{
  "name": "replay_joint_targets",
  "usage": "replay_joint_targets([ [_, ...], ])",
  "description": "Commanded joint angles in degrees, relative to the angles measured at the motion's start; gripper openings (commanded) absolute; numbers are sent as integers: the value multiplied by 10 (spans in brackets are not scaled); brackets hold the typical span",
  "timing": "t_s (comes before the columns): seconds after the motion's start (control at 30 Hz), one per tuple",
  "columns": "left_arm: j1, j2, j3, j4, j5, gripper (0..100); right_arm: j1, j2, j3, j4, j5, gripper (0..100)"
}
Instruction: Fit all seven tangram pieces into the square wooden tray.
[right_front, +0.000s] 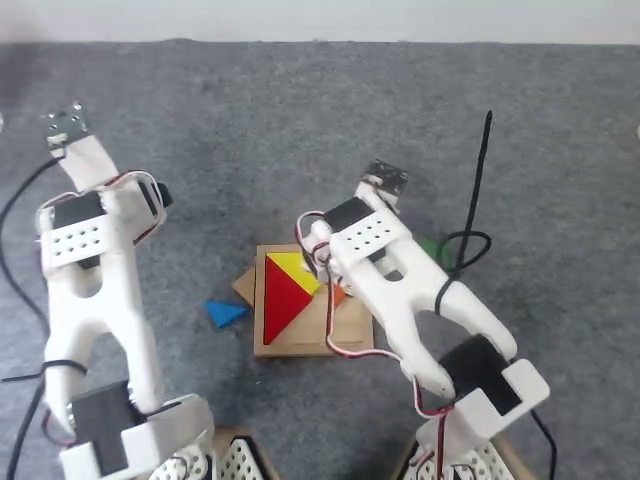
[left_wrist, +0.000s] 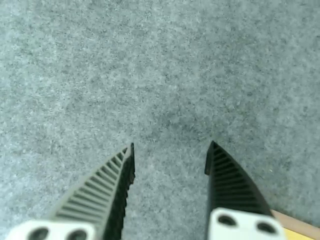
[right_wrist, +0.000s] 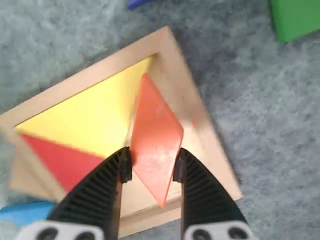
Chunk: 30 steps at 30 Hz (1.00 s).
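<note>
Two triangles (right_front: 285, 295) in the tray (right_front: 300, 348), two pieces (right_front: 225, 313) left of it

Light falls soft and even from above over the grey worktop (right_front: 250, 110), bright with no hard glare on the felt. Shadows are faint: a weak dark smudge on the felt ahead of my left end effector (left_wrist: 170, 150), and a deeper band along the outer wall of the wooden tray (right_wrist: 200, 115). The orange parallelogram (right_wrist: 156, 135) pinched in my right end effector (right_wrist: 151, 162) carries a pale sheen. The high view dims toward its far left corner.
</note>
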Motion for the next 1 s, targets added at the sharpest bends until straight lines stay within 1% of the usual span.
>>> replay_joint_targets([
  [0.0,-2,-9,-3,-11,-4,228,30,-5,22,-41,7,9],
  [0.1,-2,-9,-4,-11,-4,228,29,-5,38,-62,39,9],
  [0.33,-2,-9,-4,-11,-4,228,5,-5,34,-68,58,9],
  [0.53,-2,-9,-4,-11,-4,228,-17,-4,39,-67,55,9],
  [0.8,-2,-10,-4,-9,-4,228,-15,52,34,-87,54,9],
  [0.97,-2,-10,-5,-8,-4,228,-9,50,33,-107,45,9],
])
